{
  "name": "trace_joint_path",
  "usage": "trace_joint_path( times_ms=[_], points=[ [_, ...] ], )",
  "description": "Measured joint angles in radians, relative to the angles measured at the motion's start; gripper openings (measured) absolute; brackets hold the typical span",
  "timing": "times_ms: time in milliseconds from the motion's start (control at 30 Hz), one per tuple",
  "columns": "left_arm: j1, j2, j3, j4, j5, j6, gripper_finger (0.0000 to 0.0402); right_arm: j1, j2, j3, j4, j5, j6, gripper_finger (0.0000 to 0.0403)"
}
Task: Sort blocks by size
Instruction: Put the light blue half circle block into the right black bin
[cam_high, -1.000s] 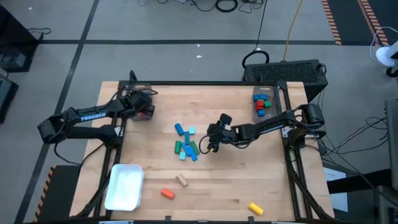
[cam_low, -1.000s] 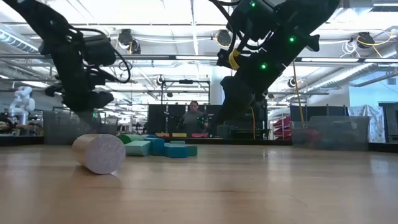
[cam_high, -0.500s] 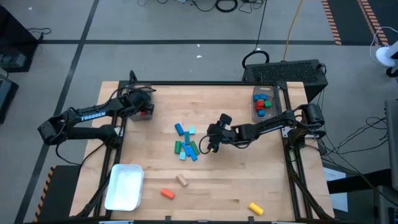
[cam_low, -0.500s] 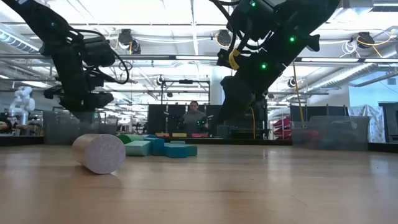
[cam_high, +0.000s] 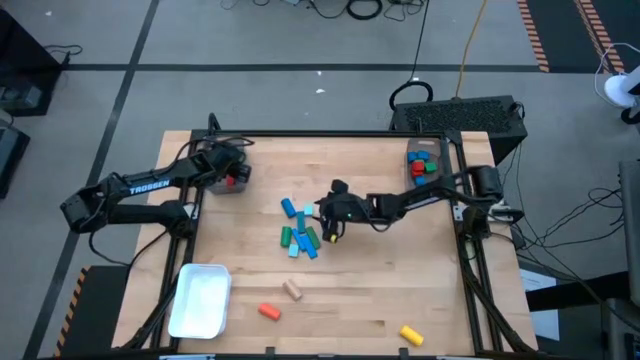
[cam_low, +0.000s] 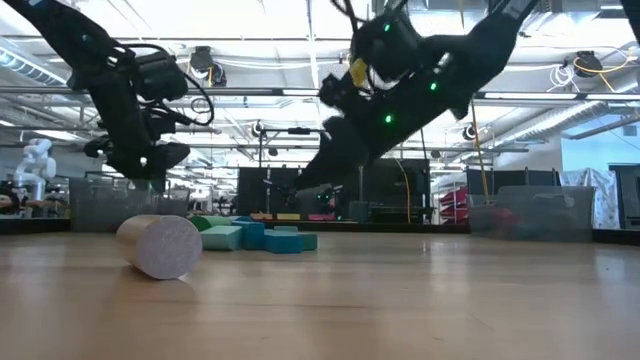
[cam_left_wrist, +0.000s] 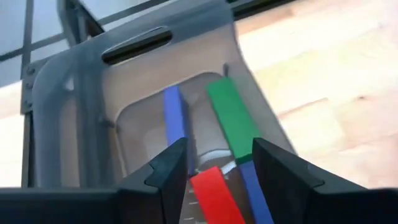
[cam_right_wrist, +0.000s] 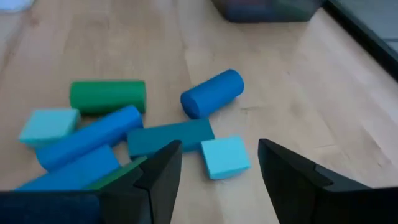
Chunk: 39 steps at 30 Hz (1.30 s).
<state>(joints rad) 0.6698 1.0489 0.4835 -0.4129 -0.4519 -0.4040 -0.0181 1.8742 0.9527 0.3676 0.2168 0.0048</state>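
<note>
Left gripper (cam_left_wrist: 217, 165), jaws parted over the bin (cam_high: 228, 177) at ten o'clock, appears to be releasing a red bar (cam_left_wrist: 214, 196); right gripper (cam_right_wrist: 214, 168), released, hangs beside the central blocks (cam_high: 299, 229), and next must close on one.

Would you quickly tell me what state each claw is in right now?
Left claw: open over the grey bin, with a red block between its fingers, not gripped.
Right claw: open and empty, above the block pile.
</note>
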Motion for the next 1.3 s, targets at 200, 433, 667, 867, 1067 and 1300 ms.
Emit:
trace_joint_path(
  times_ms=[200, 433, 667, 867, 1067, 1300],
  points=[
    [-0.031, -0.006, 0.032, 0.015, 0.004, 0.048, 0.0182, -0.069, 0.029, 0.000, 0.014, -0.120, -0.083, 0.0209],
    [-0.077, -0.006, 0.066, 0.016, 0.004, 0.054, 0.0182, -0.121, 0.093, 0.026, 0.022, -0.220, -0.082, 0.0299],
    [-0.136, -0.007, 0.113, 0.018, 0.005, 0.078, 0.0182, -0.134, 0.204, 0.146, -0.074, -0.224, -0.057, 0.0355],
    [-0.196, -0.006, 0.126, 0.034, 0.007, 0.105, 0.0182, -0.134, 0.234, 0.210, -0.162, -0.230, -0.051, 0.0335],
    [-0.227, -0.006, 0.126, 0.074, 0.011, 0.130, 0.0182, -0.132, 0.226, 0.210, -0.190, -0.233, -0.035, 0.0269],
    [-0.248, -0.007, 0.126, 0.094, 0.018, 0.131, 0.0182, -0.132, 0.216, 0.209, -0.224, -0.231, -0.024, 0.0164]
  ],
)
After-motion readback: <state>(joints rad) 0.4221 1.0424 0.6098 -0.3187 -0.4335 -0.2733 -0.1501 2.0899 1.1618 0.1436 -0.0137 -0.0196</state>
